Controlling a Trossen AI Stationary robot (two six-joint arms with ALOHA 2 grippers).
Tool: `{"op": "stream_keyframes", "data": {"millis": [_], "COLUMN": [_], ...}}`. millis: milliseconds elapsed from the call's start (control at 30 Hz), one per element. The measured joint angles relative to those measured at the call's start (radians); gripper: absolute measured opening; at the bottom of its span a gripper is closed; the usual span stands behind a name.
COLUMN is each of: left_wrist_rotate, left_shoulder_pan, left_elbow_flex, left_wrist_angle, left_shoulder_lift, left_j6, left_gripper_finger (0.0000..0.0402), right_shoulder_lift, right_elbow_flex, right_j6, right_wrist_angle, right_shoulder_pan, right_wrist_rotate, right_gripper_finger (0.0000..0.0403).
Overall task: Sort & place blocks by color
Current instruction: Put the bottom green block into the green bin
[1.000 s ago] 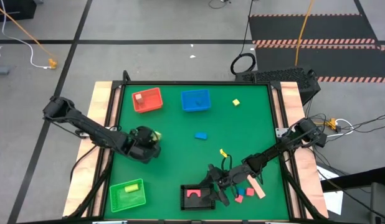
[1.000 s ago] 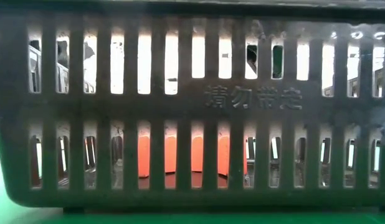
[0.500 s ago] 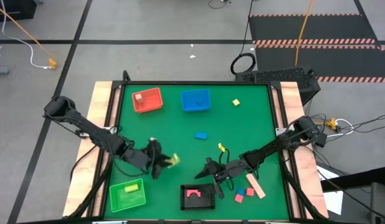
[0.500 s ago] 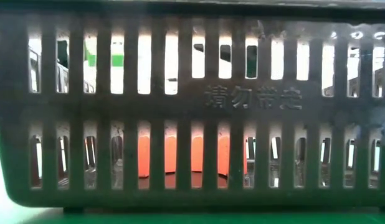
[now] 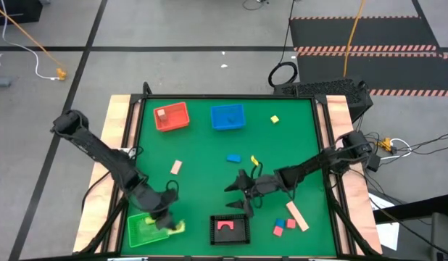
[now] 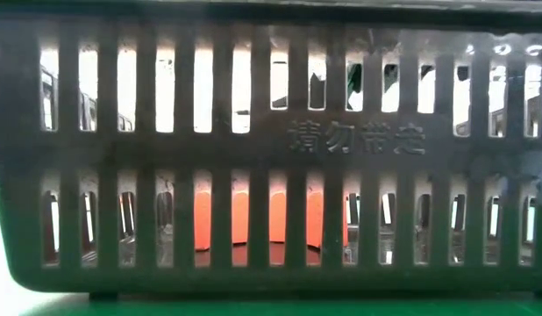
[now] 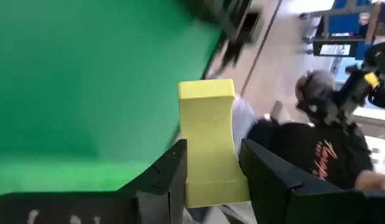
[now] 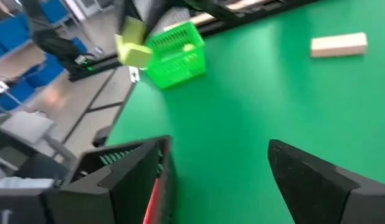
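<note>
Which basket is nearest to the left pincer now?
The green basket, at the table's near-left corner. The left pincer holds a yellow block at its edge; the red, blue and black baskets lie farther away.

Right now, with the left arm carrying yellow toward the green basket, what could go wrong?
The yellow block is pinched only at its lower end by the left gripper, so it could twist out. It hangs near the green basket's edge and might land on the rim. The right gripper, fingers open, sits close to the black basket and could nudge it.

Grey tiled floor [image 5: 173,29], striped black mat [image 5: 362,43].
</note>
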Motion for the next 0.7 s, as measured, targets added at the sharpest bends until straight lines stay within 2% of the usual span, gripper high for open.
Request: {"op": "stream_keyframes", "data": {"millis": [267,567,700], "left_wrist_rotate": [-0.018,-0.019,-0.022], "left_shoulder_pan": [-0.158,-0.262,-0.275], "left_elbow_flex": [0.000,0.000,0.000], "left_wrist_angle": [0.008,0.002,-0.092], "left_shoulder_lift": [-0.008,-0.008,-0.009], "left_j6": [-0.341,-0.520,-0.570], "left_gripper_finger": [0.0127,0.0127,0.0127], "right_shoulder_lift": [0.000,0.000,0.000], "right_elbow_flex": [0.000,0.000,0.000], "right_j6": [-0.010,-0.017,-0.034], "right_wrist_angle": [-0.063,-0.109,-0.116], "right_shoulder_pan": [-0.059,-0.132,-0.164], "right_wrist_rotate": [0.000,0.000,0.000], "right_gripper_finger": [0.0293,0.0293,0.0293]}}
